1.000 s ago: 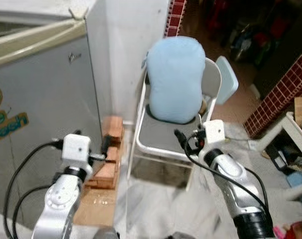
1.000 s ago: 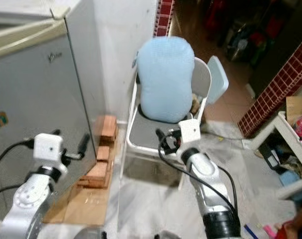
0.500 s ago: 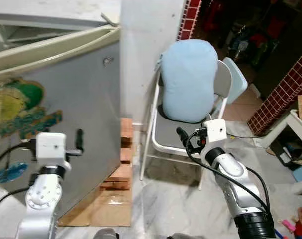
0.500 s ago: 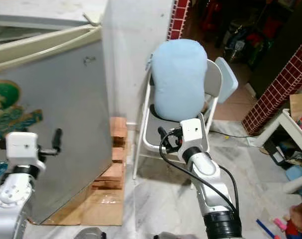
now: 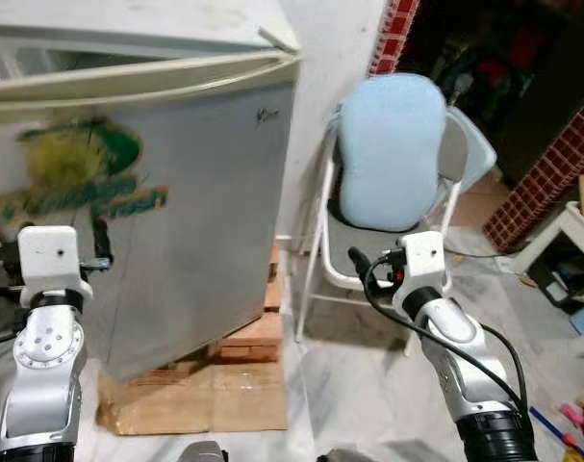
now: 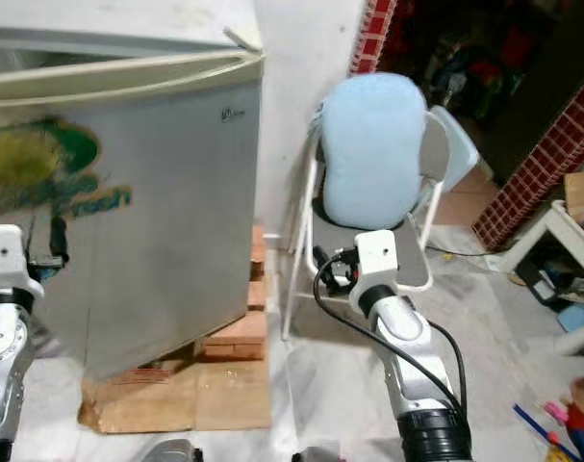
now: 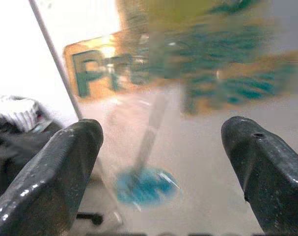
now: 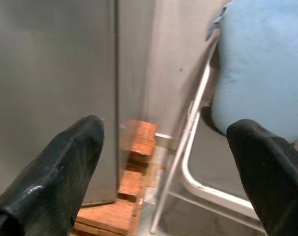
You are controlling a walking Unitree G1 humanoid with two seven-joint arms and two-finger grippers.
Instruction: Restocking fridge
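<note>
The two head cameras look forward and down from high up. Both see the fridge (image 5: 157,192) on the left and the chair (image 5: 388,231) with the blue cushion (image 6: 373,149) on the right. The left wrist camera is very near the fridge door and faces its green sticker (image 7: 207,83). The right wrist camera looks from low down at the fridge side, the bricks (image 8: 136,167) and the chair.
</note>
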